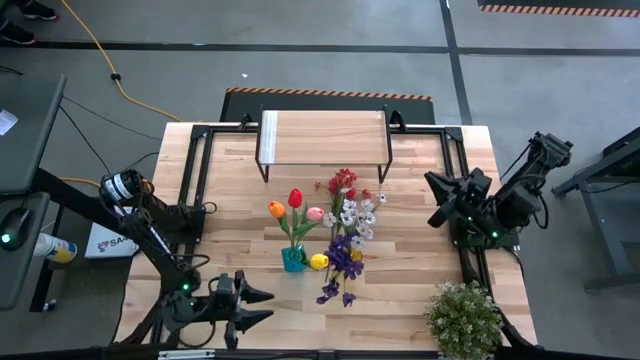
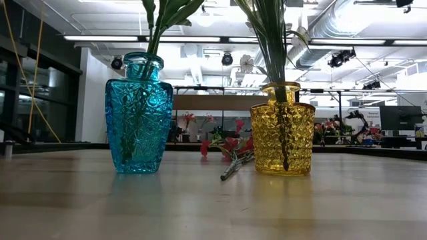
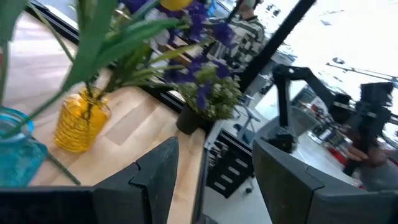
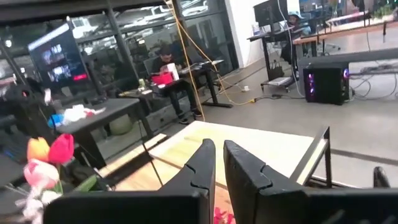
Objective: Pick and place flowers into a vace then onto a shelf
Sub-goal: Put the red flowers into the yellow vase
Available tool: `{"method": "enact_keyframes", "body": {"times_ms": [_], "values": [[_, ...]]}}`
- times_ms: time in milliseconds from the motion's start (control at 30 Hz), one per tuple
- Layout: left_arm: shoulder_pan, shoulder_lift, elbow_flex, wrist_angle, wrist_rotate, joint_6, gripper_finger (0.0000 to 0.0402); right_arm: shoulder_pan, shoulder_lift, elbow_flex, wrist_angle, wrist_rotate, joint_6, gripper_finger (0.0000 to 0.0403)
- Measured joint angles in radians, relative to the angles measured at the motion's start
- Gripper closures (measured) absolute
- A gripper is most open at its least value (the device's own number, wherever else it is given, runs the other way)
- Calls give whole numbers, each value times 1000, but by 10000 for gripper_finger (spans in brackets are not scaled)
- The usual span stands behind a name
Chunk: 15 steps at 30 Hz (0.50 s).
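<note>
Loose red-and-white flower sprays (image 1: 350, 200) lie on the wooden counter (image 1: 420, 270) between the low plank-topped shelf (image 1: 323, 137) and two glass vases, stems running twelve to six. The right tool (image 1: 437, 200), closed and empty, sits at their three o'clock, nearer; the left tool (image 1: 262, 305) waits open at seven.

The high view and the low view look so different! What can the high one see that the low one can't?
Only the high view shows the potted plant, the tulip heads, and both arms: the left gripper open, the right gripper shut. Only the low view shows the vases' bumpy glass and the room behind. Both show the blue vase and the yellow vase holding stems.
</note>
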Motion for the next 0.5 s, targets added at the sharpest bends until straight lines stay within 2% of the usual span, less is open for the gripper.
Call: {"method": "enact_keyframes", "body": {"times_ms": [267,500], "values": [[45,0,0,-25,1,0,163,-1,1,0,13,5,-44,380],[43,0,0,-24,6,0,163,-1,-5,0,43,4,-195,379]]}}
